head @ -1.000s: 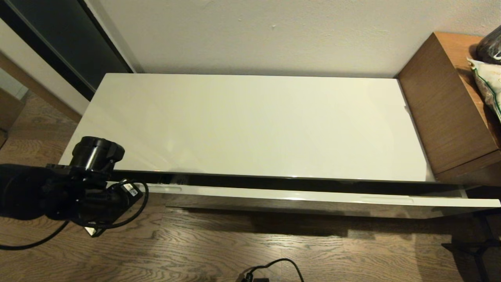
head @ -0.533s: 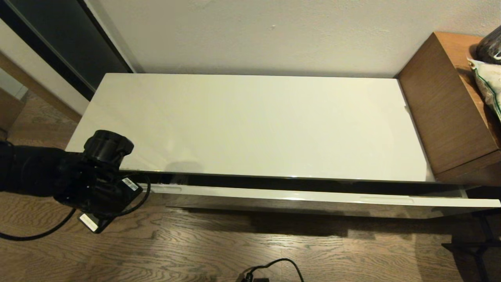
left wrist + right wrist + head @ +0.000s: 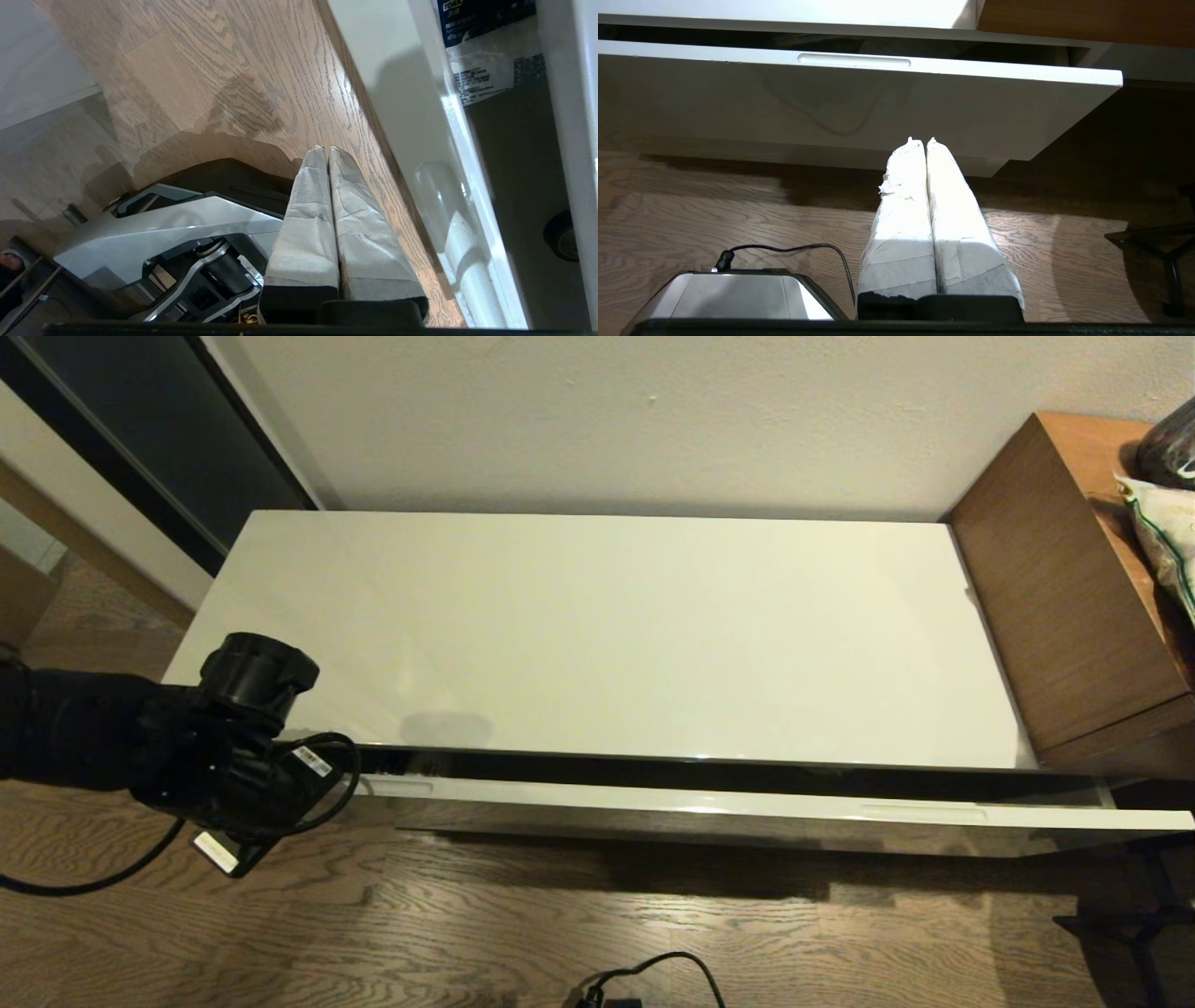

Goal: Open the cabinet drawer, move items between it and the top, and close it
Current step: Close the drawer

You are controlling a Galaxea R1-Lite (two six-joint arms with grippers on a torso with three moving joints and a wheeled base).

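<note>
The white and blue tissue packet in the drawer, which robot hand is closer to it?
Left. The left hand hangs just outside the drawer front beside the white and blue tissue packet; the right hand sits at the drawer's far right end.

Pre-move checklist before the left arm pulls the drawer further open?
1. Cabinet drawer ajar, only a narrow gap: ok, needs more pull.
2. Left gripper shut, empty, outside the drawer front near its left end: ok.
3. Contact with the recessed grip: not ok, fingers are beside it, not in it.
4. Tissue packet lies inside the drawer: ok.
5. Slippers: cannot tell, not visible.
6. Right gripper shut, low in front of the drawer: ok, idle.
</note>
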